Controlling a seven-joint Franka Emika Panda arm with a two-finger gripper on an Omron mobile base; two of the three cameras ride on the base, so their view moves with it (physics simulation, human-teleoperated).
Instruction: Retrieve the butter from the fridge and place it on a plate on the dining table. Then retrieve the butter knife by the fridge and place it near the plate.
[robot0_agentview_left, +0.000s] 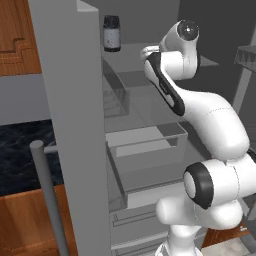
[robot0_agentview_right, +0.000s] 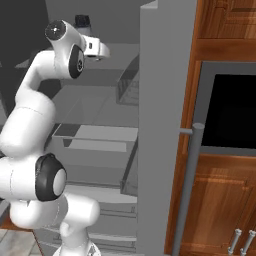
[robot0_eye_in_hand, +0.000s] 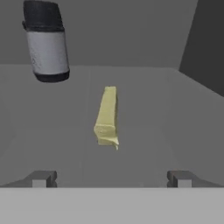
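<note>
Grey fridge (robot0_agentview_left: 75, 125) shelving carries the butter (robot0_eye_in_hand: 107, 116), lying flat near a dark jar (robot0_eye_in_hand: 46, 41). Released and spread wide, the tool (robot0_eye_in_hand: 111, 178) hovers just short of the butter, touching nothing.

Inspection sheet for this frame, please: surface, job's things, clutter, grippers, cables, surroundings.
Surface: grey fridge shelf, bare around the items.
Job's things: butter lies on the shelf, end-on to the hand, untouched; fridge stands open.
Clutter: dark jar upright on the same shelf, apart from the butter, beyond it and to its left in the hand view.
Grippers: gripper open, holding nothing, fingers short of the butter.
Cables: nothing seen.
Surroundings: wooden cupboards and a black oven window beside the fridge.
</note>
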